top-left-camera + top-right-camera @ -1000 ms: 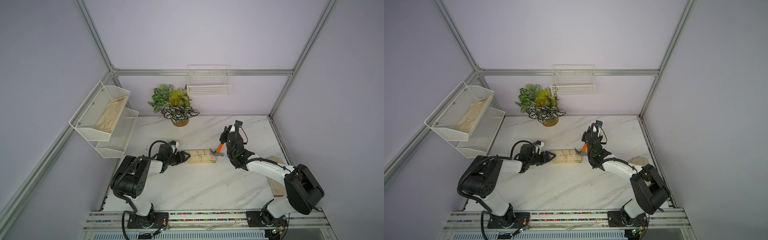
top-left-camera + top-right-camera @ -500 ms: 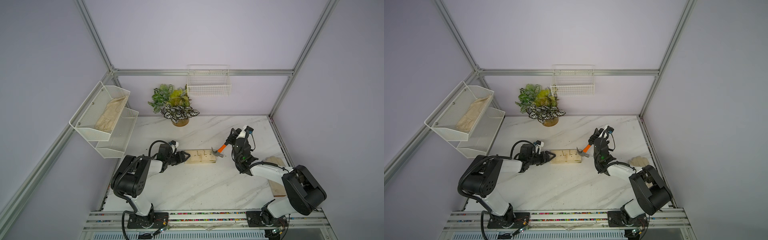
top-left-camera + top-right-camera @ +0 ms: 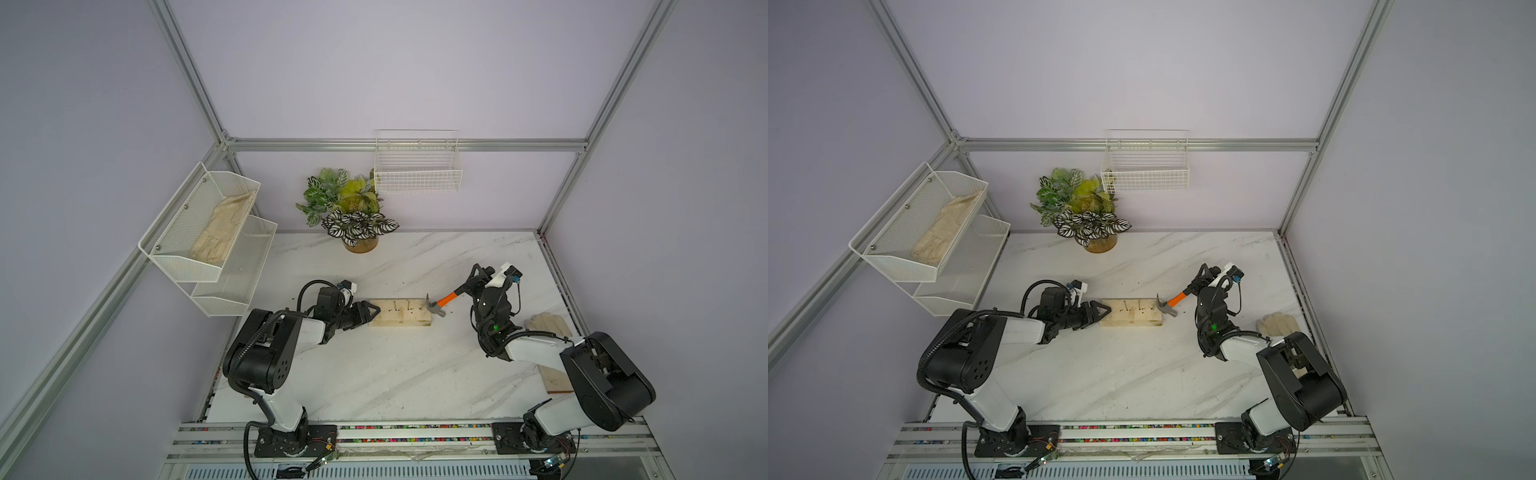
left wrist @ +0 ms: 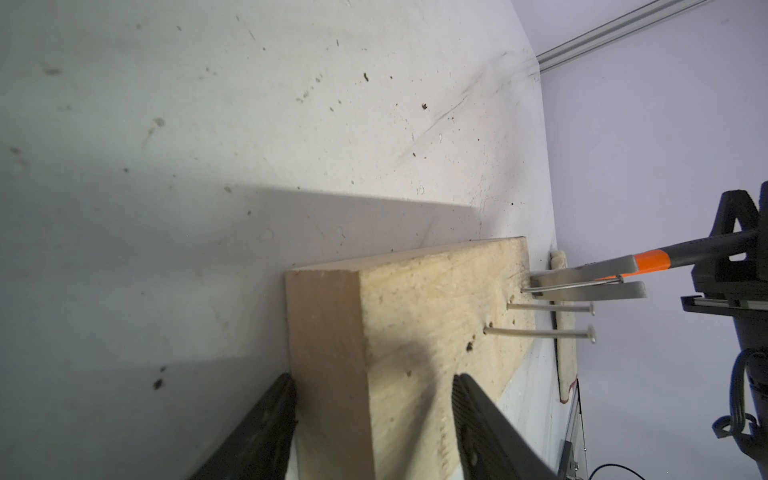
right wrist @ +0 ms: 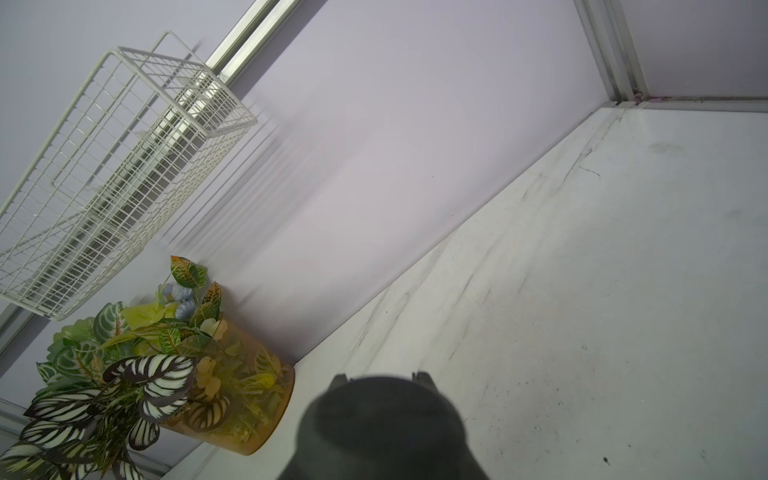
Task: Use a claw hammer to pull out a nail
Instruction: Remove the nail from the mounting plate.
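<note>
In both top views, one wooden block (image 3: 401, 318) lies mid-table, and the left gripper (image 3: 371, 311) is clamped on its 9 o'clock end. At its 3 o'clock end is the one claw hammer (image 3: 435, 307), with the right gripper (image 3: 468, 286) clenched on the handle. One potted plant (image 3: 353, 216) stands at 11 o'clock.

Left wrist: three stand in the block, one nail (image 4: 571, 284) in the claw and two free nails (image 4: 548, 308).

Right wrist: the handle's black butt (image 5: 378, 424) and one wire basket (image 5: 116, 166).
</note>
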Motion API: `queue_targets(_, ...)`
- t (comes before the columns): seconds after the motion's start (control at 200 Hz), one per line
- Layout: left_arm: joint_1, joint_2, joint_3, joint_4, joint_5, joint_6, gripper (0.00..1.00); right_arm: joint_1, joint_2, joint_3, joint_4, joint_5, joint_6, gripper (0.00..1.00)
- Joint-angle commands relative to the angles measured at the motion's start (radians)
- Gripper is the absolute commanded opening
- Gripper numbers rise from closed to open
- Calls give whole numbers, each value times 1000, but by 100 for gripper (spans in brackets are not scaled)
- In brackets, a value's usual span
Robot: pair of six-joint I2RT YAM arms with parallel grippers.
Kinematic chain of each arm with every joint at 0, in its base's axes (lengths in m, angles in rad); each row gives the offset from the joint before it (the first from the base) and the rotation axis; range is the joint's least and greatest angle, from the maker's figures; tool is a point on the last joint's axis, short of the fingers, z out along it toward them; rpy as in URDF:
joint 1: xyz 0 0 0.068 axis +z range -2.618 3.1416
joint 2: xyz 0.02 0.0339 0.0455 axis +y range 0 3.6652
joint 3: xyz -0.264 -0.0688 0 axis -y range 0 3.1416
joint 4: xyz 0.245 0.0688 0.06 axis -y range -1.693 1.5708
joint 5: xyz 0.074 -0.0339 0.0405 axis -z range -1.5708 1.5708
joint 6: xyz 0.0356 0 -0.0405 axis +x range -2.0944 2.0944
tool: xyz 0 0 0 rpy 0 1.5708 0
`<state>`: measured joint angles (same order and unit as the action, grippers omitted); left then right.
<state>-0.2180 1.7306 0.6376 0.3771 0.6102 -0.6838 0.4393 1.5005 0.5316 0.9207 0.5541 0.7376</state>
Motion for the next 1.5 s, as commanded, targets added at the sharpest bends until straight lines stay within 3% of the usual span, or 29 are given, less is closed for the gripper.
queue_targets(0.0,-21,66,2,-93,26,15,61,14,54,-42,-27,-132,121,0)
queue_targets(0.625,-22,104,16,-89,34,16,61,-89,157,-143,127,-191,279,0)
queue_targets(1.245,-21,110,19,-93,31,15,60,-125,313,-228,418,-196,307,0)
queue_targets(1.495,-18,109,25,-123,20,23,60,-142,313,-232,424,-186,292,0)
